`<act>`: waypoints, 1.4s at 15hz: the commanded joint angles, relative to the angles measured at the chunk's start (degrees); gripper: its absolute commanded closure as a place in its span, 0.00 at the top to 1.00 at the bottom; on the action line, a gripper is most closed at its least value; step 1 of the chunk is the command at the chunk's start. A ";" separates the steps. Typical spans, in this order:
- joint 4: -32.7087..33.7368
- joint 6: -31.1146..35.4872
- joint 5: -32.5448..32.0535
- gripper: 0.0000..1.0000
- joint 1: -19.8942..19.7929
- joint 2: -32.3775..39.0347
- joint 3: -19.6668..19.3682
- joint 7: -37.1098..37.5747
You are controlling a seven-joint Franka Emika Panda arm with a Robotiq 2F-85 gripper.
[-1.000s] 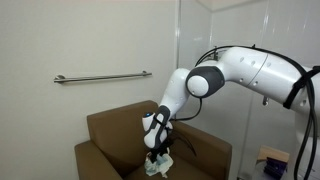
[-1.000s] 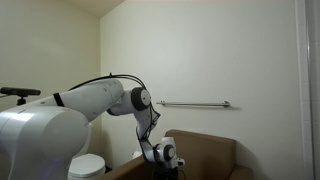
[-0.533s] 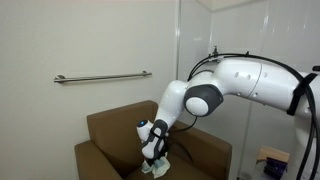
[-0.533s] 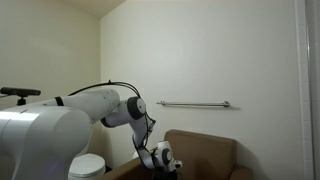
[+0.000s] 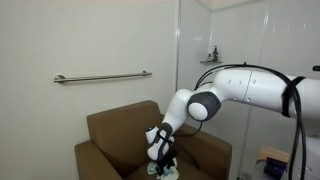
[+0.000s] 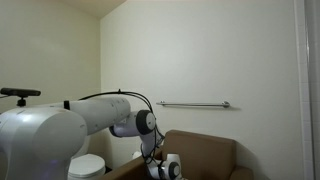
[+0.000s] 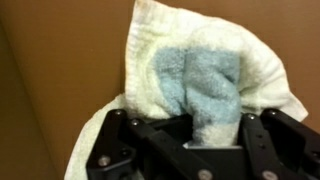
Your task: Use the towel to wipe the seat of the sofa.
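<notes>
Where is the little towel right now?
The towel is pinched in the robot's hand, down on the brown sofa seat. In the wrist view it fills the middle of the picture.

In an exterior view I face the sofa (image 5: 115, 135) and wall rail (image 5: 100, 77) from mid-room. In an exterior view I look past the arm (image 6: 40, 140) at the same sofa and rail. My wrist view sits close over the towel (image 7: 190, 70), probably pointing down.
</notes>
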 commanded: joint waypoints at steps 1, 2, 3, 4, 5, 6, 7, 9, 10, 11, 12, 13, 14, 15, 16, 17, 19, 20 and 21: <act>-5.08 -3.56 1.41 0.05 -6.52 -3.94 4.69 -8.97; -7.22 -4.68 1.31 0.05 -7.77 -5.21 5.41 -10.61; -8.90 -5.74 1.13 0.05 -8.73 -6.14 5.73 -11.56; -11.56 -6.19 0.96 0.05 -9.48 -7.40 5.75 -12.13; -13.56 -7.09 0.84 0.05 -10.18 -8.50 5.67 -12.54; -15.63 -7.59 0.79 0.05 -10.71 -9.50 5.50 -12.74; -17.75 -8.16 0.71 0.05 -11.07 -10.60 5.12 -12.60; -21.46 -8.48 0.50 0.05 -11.55 -12.58 4.64 -12.19; -22.52 -8.59 0.98 0.05 -11.23 -13.00 4.00 -12.24; -23.49 -8.96 0.85 0.05 -11.19 -13.51 3.83 -12.26; -24.27 -9.44 0.76 0.05 -11.04 -13.93 3.76 -12.34; -24.97 -9.80 0.54 0.05 -10.69 -14.46 3.80 -12.50; -25.66 -10.04 0.38 0.05 -10.49 -15.04 3.98 -12.84; -26.14 -10.18 0.06 0.05 -9.89 -15.85 4.18 -13.15; -26.64 -10.18 -0.30 0.05 -9.29 -16.89 4.44 -13.78; -27.29 -9.71 -0.67 0.05 -8.48 -18.06 4.60 -14.08; -28.98 -7.69 -1.80 0.05 -6.01 -21.76 4.70 -13.73; -29.38 -7.07 -2.31 0.05 -4.97 -23.36 4.77 -13.44; -29.51 -6.69 -2.76 0.05 -3.82 -25.07 4.75 -13.07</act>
